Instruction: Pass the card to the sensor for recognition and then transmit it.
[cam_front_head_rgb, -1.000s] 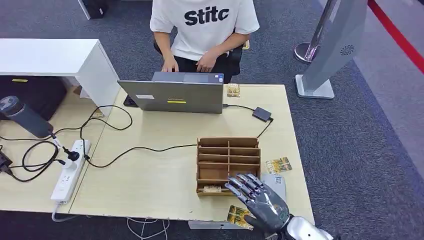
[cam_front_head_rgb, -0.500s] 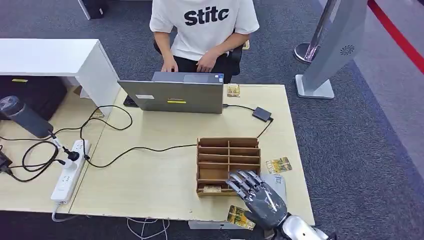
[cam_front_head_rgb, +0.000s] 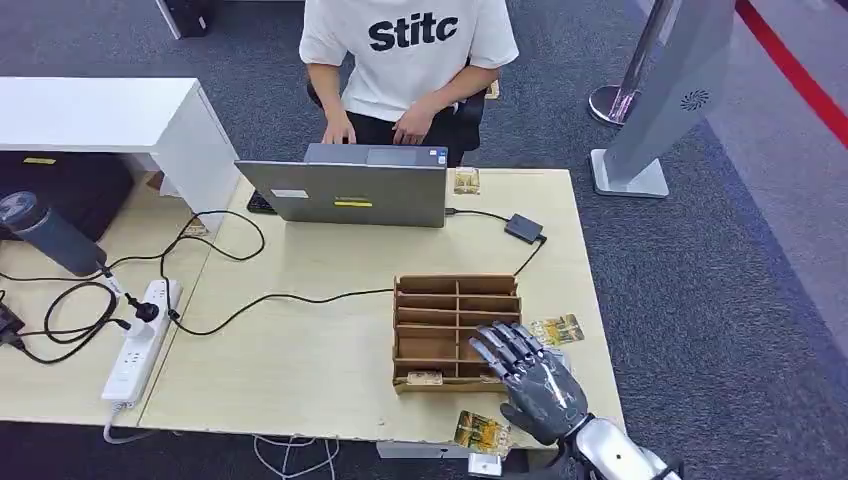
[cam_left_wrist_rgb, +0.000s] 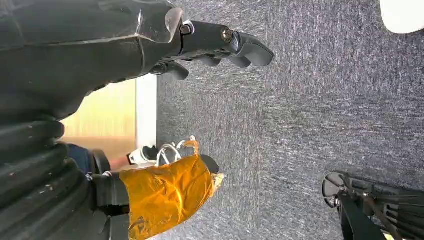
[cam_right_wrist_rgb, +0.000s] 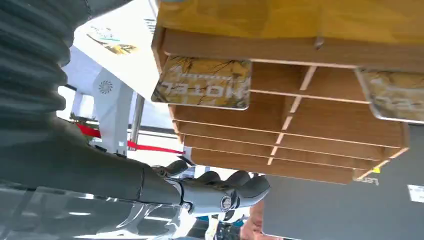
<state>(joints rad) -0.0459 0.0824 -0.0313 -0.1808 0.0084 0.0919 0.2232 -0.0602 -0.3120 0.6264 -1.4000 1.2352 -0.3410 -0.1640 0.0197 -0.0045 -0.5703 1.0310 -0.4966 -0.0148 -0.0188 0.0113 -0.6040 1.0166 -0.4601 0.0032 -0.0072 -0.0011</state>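
Here, the right hand (cam_front_head_rgb: 528, 378) hovered empty with fingers spread over the wooden organizer's (cam_front_head_rgb: 440, 318) right front corner, two cards (cam_front_head_rgb: 425, 377) lay in its front compartments, another card (cam_front_head_rgb: 479, 431) lay at the table (cam_front_head_rgb: 300, 350) edge, and the left hand (cam_left_wrist_rgb: 220, 45) hung unclenched, grasping nothing.

On the tabletop (cam_front_head_rgb: 330, 290) a laptop (cam_front_head_rgb: 345, 190) stands at the far edge, with a person (cam_front_head_rgb: 408, 60) seated behind it. Nearer and to the right sits a rack (cam_front_head_rgb: 450, 315) of compartments; two cards lie in its nearest row. The right hand (cam_front_head_rgb: 530, 380) hovers over the rack's near right corner. Another card (cam_front_head_rgb: 558, 329) lies just right of the rack, another (cam_front_head_rgb: 478, 431) at the near edge. A power strip (cam_front_head_rgb: 138, 340) lies far left.
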